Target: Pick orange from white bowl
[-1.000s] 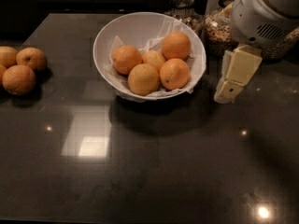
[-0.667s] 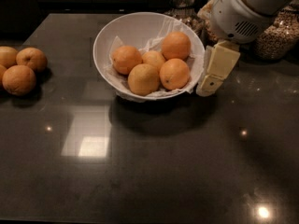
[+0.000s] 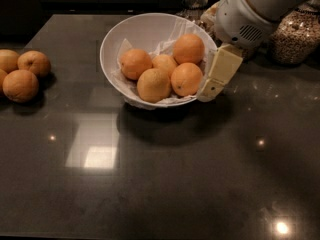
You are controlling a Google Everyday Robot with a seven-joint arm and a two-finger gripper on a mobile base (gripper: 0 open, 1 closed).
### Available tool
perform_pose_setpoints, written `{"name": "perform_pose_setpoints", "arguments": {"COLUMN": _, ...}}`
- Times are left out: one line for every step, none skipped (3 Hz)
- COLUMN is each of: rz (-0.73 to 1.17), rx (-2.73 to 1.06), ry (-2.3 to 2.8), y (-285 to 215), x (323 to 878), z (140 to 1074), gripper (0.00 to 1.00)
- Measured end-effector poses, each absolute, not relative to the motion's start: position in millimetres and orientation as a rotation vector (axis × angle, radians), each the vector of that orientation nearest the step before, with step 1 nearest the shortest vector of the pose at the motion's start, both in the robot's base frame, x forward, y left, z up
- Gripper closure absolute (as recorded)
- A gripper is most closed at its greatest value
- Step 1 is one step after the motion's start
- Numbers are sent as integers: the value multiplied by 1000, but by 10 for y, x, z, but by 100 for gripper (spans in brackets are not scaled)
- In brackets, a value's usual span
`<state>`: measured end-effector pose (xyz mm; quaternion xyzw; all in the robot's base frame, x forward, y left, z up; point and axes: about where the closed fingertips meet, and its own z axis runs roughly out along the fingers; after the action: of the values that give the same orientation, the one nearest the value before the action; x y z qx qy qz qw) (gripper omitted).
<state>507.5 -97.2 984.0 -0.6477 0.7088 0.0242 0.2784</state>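
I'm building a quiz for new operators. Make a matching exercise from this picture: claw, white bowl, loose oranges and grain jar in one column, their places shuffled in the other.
Things:
1. claw
2. white bowl
3. loose oranges
4. grain jar

Places:
a. far left edge of the counter
b. back right, behind the arm
c. beside the bowl's right rim
d. middle back of the counter

Pairs: 1-c; 2-d; 3-a; 4-b

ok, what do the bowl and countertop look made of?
White bowl: smooth glazed ceramic or plastic, judging by its even sheen. Countertop: likely polished dark stone, since it reflects like a mirror. Gripper, at the bowl's right rim: apparently cream matte plastic.
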Motion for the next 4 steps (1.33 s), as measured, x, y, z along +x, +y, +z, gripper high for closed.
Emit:
{"name": "perform_pose_setpoints", "arguments": {"rz": 184, "rx": -1644, "ry": 1886, "y": -659, "x": 5329, "z": 9778, "gripper": 0}}
{"name": "perform_pose_setpoints", "arguments": {"rz": 274, "rx": -1606, "ry": 1868, "y": -391, "x": 5527, "z": 9764, "gripper": 0}}
{"name": "perform_pose_setpoints", "arguments": {"rz": 369, "rx": -1610, "ry": 1860, "y": -100, "x": 5673, "z": 9675, "gripper": 0}}
{"name": "perform_pose_setpoints", "arguments": {"rz": 369, "rx": -1610, "ry": 1860, "y": -99, "x": 5673, "z": 9675, "gripper": 0}}
